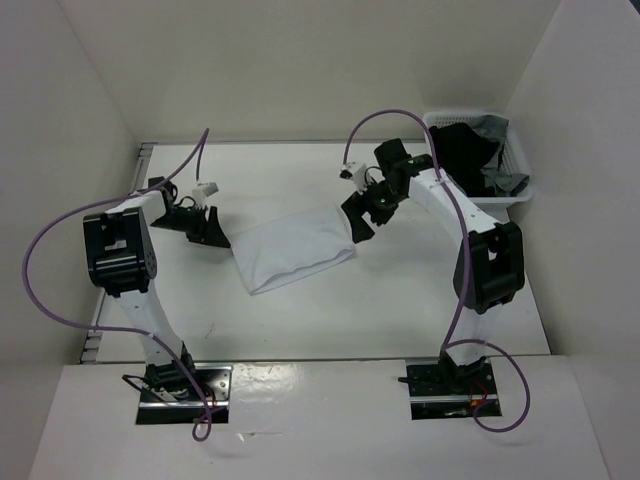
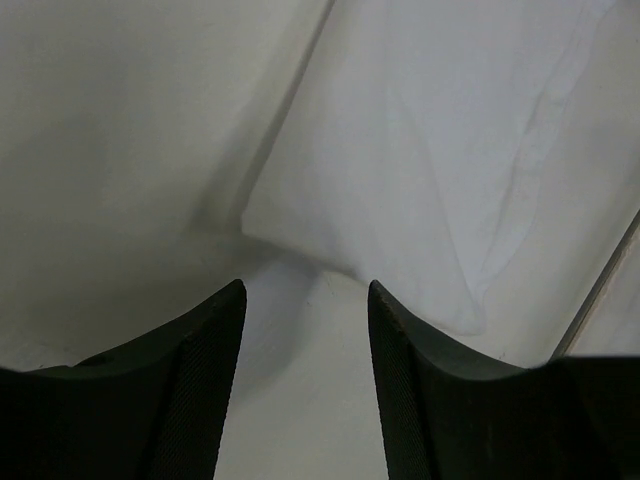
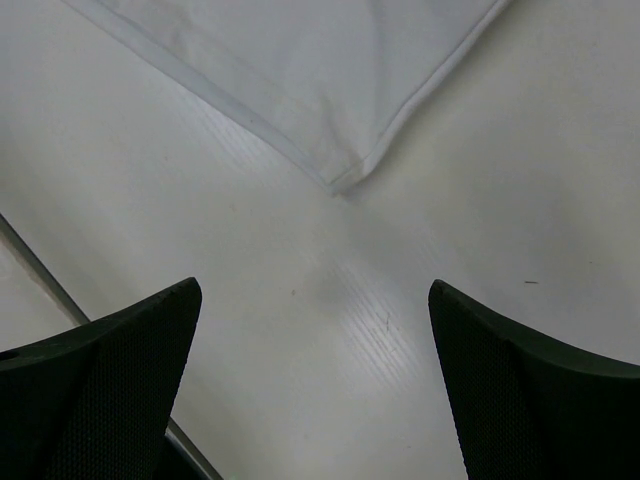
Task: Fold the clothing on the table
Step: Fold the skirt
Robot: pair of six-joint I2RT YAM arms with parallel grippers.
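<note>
Well, the left gripper point(image 1: 214, 236) and right gripper point(image 1: 360, 229), jaws apart, empty, flank the clothing point(image 1: 293, 254) on the table point(image 1: 400, 300); a basket point(image 1: 497, 206) of dark garments point(image 1: 464, 148) sits far right.

Clothing point(image 1: 295, 252) on table point(image 1: 380, 310) between left claw point(image 1: 215, 232) and right claw point(image 1: 358, 222); basket point(image 1: 498, 204) at far right corner.

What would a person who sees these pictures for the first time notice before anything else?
The white clothing draws the eye first: it lies flat as a small rectangle in the middle of the table. The left fingers and the right fingers stand open at its two ends, holding nothing. At the far right corner, a white basket holds dark garments.
</note>
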